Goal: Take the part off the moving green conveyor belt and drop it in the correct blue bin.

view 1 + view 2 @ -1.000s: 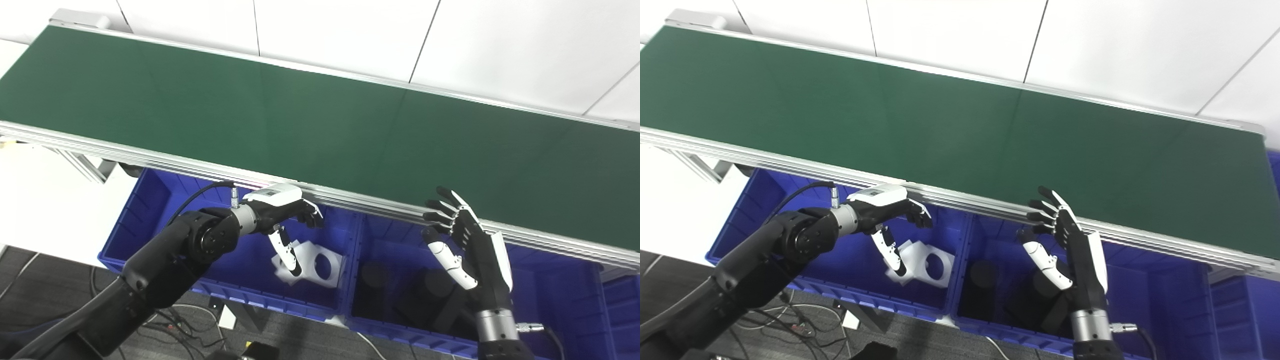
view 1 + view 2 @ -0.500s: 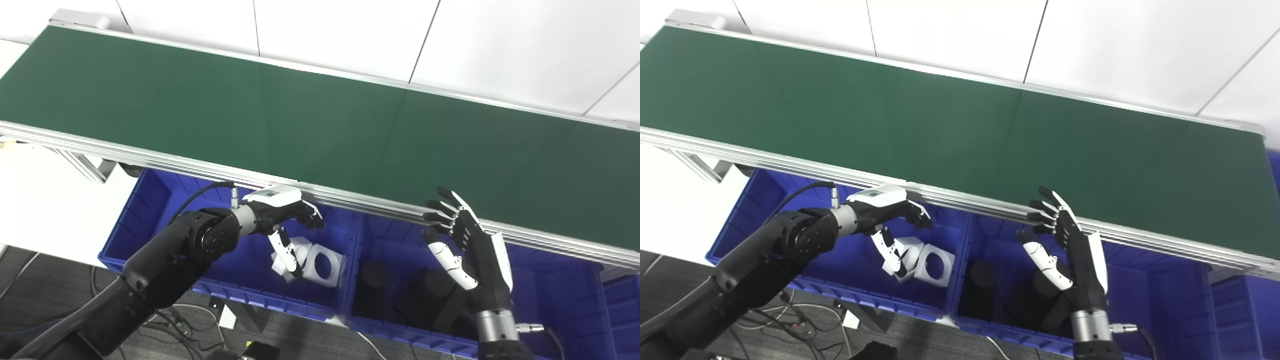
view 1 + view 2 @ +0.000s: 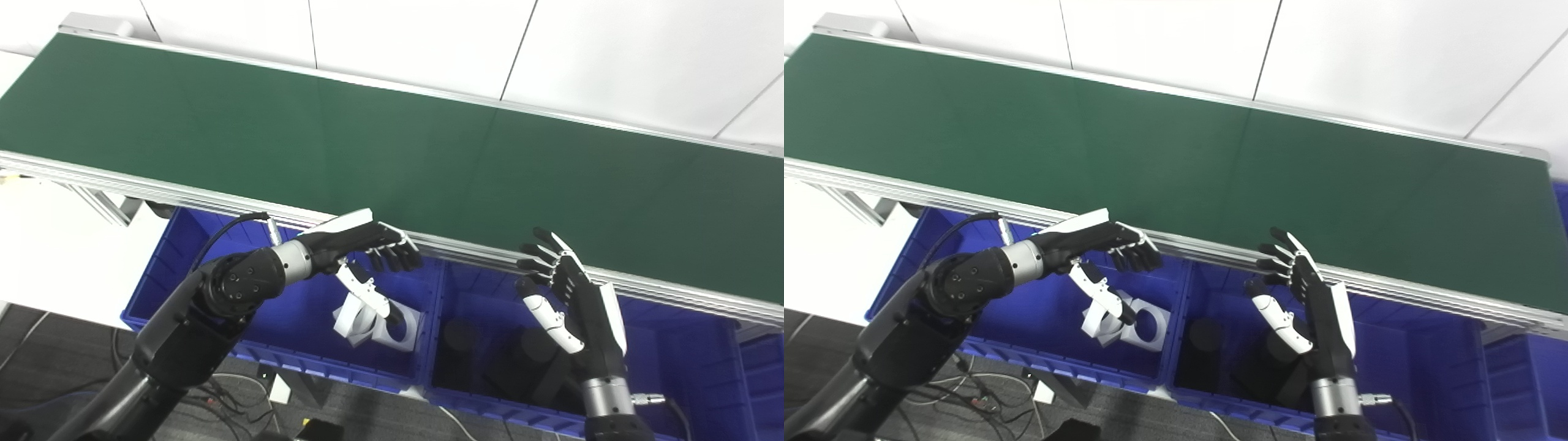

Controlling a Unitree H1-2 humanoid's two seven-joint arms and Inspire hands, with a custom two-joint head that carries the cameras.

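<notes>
The green conveyor belt [image 3: 367, 141] runs across the view and carries no part. My left hand [image 3: 367, 254] is partly open and empty, closing, fingers curled, above the left blue bin [image 3: 184, 245]. White parts with round holes [image 3: 373, 318] lie in that bin, below the hand. My right hand [image 3: 566, 294] is open and empty, fingers upright, over the middle blue bin [image 3: 502, 410], close to the belt's near rail. Dark cylindrical parts [image 3: 456, 337] lie in the middle bin.
The belt's aluminium rail [image 3: 184, 196] runs just above the bins. Another blue bin [image 3: 762, 367] stands at the far right. Cables [image 3: 233, 392] lie on the grey floor below. White wall panels stand behind the belt.
My left hand has risen and reached right toward the rail, fingers now closing. The white part in the left bin has tipped and settled. The right hand has not moved.
</notes>
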